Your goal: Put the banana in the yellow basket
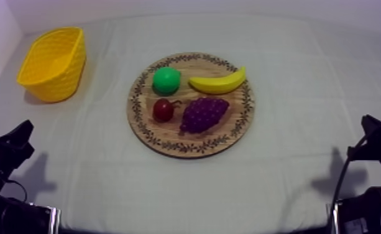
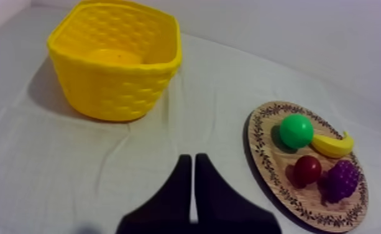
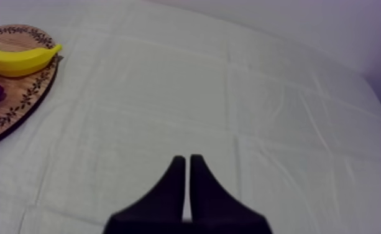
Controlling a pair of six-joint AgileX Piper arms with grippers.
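Two tools, each pressed together, empty: yellow basket (image 2: 115, 93) ahead of left tool (image 2: 192, 159); banana (image 3: 22, 60) on wooden board (image 3: 28, 93) well left of right tool (image 3: 187, 159).

Soft, even light from above: you see the cloth (image 1: 292, 124) uniformly bright. Faint grey shadows lie on it just inward of the left arm (image 1: 6, 155) and the right arm (image 1: 379, 143), and another beside the yellow basket (image 1: 53, 62). The wall (image 1: 199, 7) takes a violet cast.

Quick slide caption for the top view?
Banana on the wooden board near the grapes; yellow basket stands apart at left.
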